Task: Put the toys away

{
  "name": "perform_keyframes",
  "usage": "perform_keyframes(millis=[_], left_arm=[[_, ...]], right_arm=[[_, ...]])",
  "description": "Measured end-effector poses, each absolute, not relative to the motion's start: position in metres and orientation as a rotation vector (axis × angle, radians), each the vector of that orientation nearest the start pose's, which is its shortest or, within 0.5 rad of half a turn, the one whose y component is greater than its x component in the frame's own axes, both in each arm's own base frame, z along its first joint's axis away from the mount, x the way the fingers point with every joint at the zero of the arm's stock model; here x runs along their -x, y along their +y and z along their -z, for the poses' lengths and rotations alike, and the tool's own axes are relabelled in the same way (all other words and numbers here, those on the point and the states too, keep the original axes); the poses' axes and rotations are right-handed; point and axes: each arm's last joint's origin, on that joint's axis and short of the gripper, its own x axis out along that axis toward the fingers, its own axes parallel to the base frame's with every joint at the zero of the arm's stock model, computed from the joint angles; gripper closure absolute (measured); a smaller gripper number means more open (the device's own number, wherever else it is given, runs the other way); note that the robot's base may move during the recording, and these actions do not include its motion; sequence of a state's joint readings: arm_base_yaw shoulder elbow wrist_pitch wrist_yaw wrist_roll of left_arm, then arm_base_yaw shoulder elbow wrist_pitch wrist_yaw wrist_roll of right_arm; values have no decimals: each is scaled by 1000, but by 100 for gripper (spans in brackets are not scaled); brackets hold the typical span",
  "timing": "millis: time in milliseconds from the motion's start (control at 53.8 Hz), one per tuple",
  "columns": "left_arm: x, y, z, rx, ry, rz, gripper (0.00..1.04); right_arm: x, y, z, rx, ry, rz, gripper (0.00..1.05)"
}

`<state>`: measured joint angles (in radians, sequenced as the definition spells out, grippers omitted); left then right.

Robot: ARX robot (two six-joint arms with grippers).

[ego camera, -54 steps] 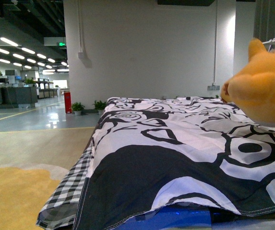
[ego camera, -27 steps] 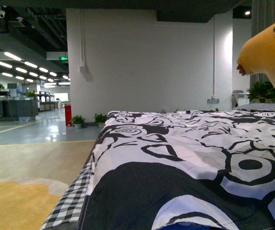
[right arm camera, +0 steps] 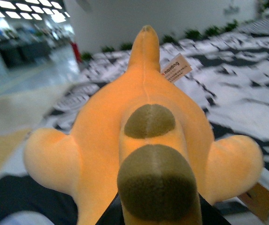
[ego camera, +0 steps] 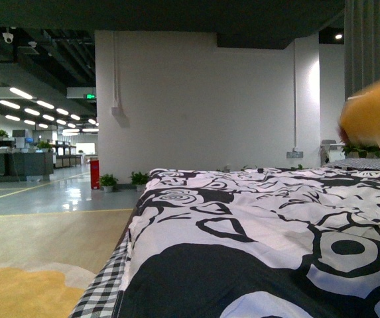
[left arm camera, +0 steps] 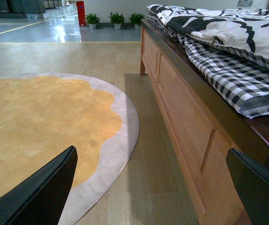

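The orange-yellow plush animal (right arm camera: 139,140) fills the right wrist view, held up over the bed with olive-brown patches along its back and a paper tag near its far end. My right gripper (right arm camera: 155,216) is shut on it; only dark bits of the fingers show beneath the plush. In the front view a blurred orange piece of the plush (ego camera: 374,122) shows at the right edge, above the bed. My left gripper (left arm camera: 157,187) is open, low beside the bed, with nothing between its fingers (left arm camera: 40,192).
A bed with a black-and-white patterned cover (ego camera: 256,232) and a checked sheet (left arm camera: 228,75) on a wooden frame (left arm camera: 186,117) takes up the right. A round yellow rug (left arm camera: 35,126) lies on the wooden floor to its left. A white wall (ego camera: 203,99) and potted plants (ego camera: 109,181) stand behind.
The plush has moved right, from being held up above the bed's right side to a blurred piece at the frame edge. The front view has tilted upward slightly.
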<state>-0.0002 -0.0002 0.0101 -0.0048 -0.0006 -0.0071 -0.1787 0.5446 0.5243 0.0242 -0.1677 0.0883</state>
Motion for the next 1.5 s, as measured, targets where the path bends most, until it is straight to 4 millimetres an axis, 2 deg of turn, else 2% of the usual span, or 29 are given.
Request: perform_keyframes(millis=[111,353,520,910,1096,1244,1504], left_arm=[[-97,0,-167,7,-6,0,6],[-97,0,-167,7,-6,0,6],[-97,0,-167,7,-6,0,6],[-97,0,-167,7,-6,0,6],[-97,0,-167,7,-6,0,6],[-97,0,-167,7,-6,0,6],[-97,0,-166,7,-5,0,6]], right_arm=[[-132,-15,-265,-40,25,17,98],[-123,-2,-233,-10,9,13,98],[-118,-1,-217,-9,2,9,98],[-111,-1,-193,-7,-5,8,98],[-108,-1,-187,-7,-10,8,98],[-98,-1,-181,-7,1,8,98],[-97,-1,-175,-7,-11,9,98]])
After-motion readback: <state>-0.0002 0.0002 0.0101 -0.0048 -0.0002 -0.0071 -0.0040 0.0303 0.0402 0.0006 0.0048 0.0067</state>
